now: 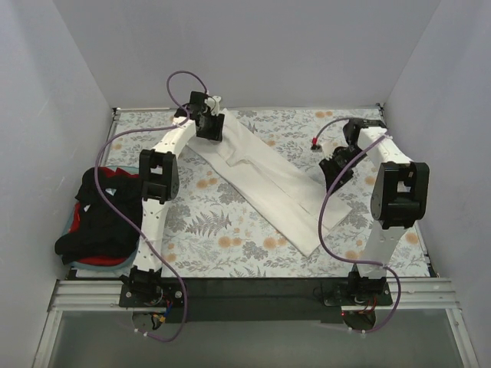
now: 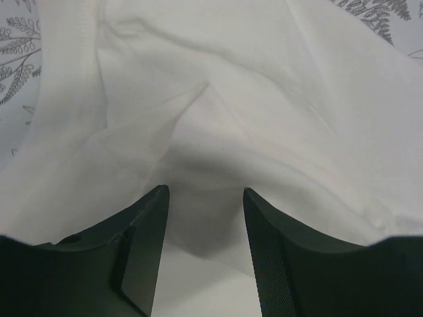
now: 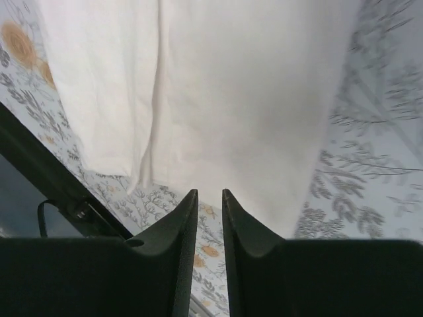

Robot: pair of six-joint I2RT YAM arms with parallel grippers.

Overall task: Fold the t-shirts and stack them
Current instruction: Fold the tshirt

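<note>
No word, label, brand, number or sign could be read anywhere. The off-white t-shirt (image 1: 268, 180) was plain, and the table cloth (image 1: 222, 230) bore only a flower print.

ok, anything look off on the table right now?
Off-white t-shirt lies skewed, diagonal across the floral table cloth, creased at its far end. The black and red shirts are a crumpled heap in a teal tub at the left edge, apparently overhanging it. No damage visible.

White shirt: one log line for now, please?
off-white t-shirt: diagonal strip | left gripper: open over it | right gripper: at its edge, grip unclear
</note>
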